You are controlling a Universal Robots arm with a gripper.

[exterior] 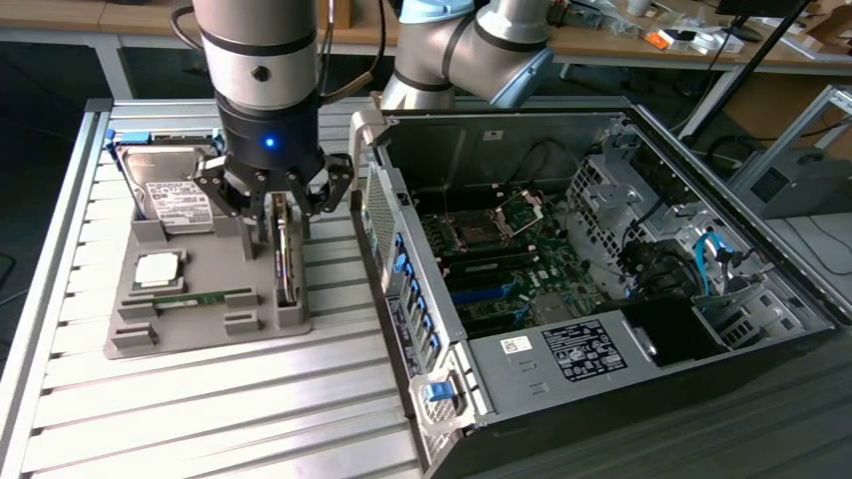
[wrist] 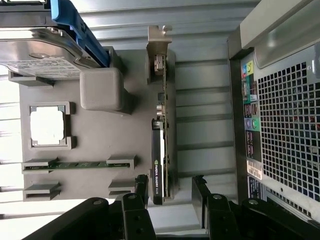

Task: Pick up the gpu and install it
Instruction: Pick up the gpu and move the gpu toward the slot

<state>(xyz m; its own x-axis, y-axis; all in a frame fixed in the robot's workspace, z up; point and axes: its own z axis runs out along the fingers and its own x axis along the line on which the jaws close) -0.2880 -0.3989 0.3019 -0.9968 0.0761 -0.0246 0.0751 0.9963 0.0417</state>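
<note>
On the counter (exterior: 266,399), the tray (exterior: 200,334) sits at the exterior view's left of the computer case (exterior: 573,249). The gpu (exterior: 283,261) stands on edge along the tray's case side, with the hard drive (exterior: 171,195) at the far end. The gripper (exterior: 277,222) is right above the gpu, jaws either side of it.

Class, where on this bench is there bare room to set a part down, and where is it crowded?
Free: the bare slats of the table in front of the grey holder, on the exterior view's left of the computer case. Tight: the strip between holder and case. Crowded: the holder, with hard drive, graphics card and gripper over it.
</note>
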